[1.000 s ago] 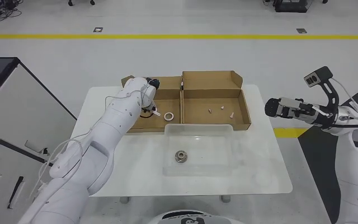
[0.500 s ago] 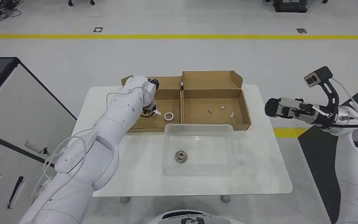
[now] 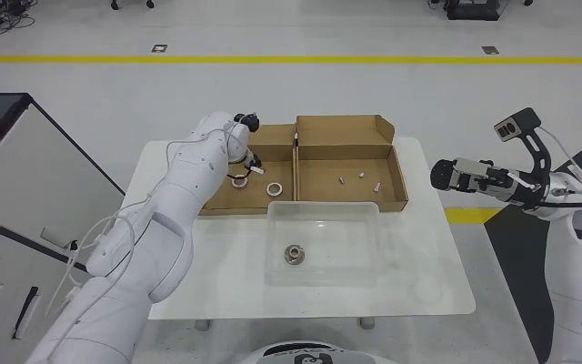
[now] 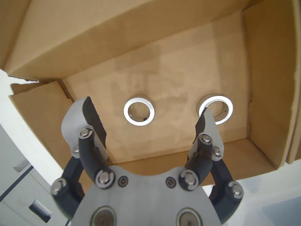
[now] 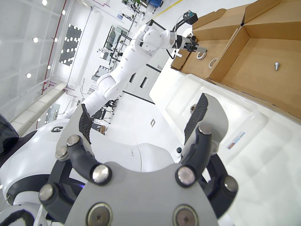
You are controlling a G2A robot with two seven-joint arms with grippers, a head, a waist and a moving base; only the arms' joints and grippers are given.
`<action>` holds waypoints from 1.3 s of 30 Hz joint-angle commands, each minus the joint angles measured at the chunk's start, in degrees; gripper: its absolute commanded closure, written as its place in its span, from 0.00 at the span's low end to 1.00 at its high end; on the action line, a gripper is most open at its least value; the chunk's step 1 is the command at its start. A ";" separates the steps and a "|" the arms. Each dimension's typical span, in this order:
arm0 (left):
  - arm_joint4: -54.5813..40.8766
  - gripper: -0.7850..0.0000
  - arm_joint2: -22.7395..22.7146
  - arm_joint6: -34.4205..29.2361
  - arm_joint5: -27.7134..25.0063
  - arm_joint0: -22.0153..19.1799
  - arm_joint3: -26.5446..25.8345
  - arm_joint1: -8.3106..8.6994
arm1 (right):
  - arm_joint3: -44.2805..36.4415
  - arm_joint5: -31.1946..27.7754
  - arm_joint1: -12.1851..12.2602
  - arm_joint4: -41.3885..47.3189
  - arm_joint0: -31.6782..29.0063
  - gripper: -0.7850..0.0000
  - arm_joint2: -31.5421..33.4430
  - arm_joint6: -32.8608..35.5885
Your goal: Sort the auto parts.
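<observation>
Up and back went the left arm since a second ago. It was bent low over a ring, and now that ring lies by itself on the box floor. The left claw (image 4: 144, 109) hangs over the left brown cardboard box (image 3: 270, 146) with its fingers spread wide and nothing held between them.

Two shiny round metal rings lie flat inside that box. One ring (image 3: 239, 180) is just under the claw. The other ring (image 3: 274, 189) sits near it, closer to the wall between the two boxes. They do not touch.

In front of the boxes, on the white table (image 3: 427, 264), sits the clear plastic tub (image 3: 323, 211). One grey round metal part with a hole (image 3: 293, 254) lies alone in it. This is the only piece left to sort, as far as I can see.

Next comes the right brown cardboard box (image 3: 349, 127). Three small silver pegs (image 3: 362, 173) lie on its floor, a bit apart from each other.

Far out past the table edge is the right claw (image 5: 143, 104). Its fingers are spread apart too, and it holds nothing.

I think the job is almost done. Rings are in one box and pegs are in the other. The part in the tub needs picking up and a home, and I cannot tell which box it belongs in.
</observation>
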 commanded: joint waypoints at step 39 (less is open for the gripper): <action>-1.11 0.00 -16.44 -25.42 -12.18 27.84 -69.22 12.41 | 0.00 0.00 0.00 0.00 0.00 0.00 0.00 0.00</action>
